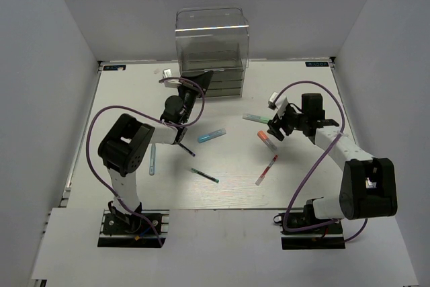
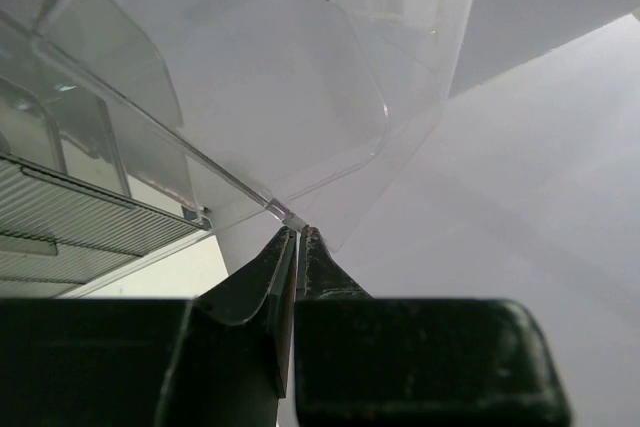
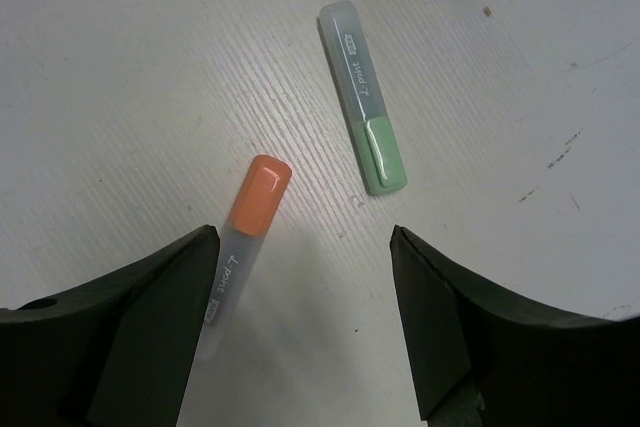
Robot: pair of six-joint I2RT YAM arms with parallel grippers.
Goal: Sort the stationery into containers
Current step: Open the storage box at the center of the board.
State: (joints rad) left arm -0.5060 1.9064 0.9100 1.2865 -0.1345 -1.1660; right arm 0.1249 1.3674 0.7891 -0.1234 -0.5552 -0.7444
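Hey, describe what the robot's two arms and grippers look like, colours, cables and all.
The left arm and right arm each pair bulky black joint housings with slim white links, on black base plates. A purple cable loops along each. The left gripper and right gripper have dark, wedge-shaped fingers. No readable markings show.

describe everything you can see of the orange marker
The orange marker is short, with an opaque orange cap and a frosted, plastic-looking barrel bearing printed lettering. It lies flat on the white table under the open right gripper, one finger beside its barrel end. The green marker lies apart from it.
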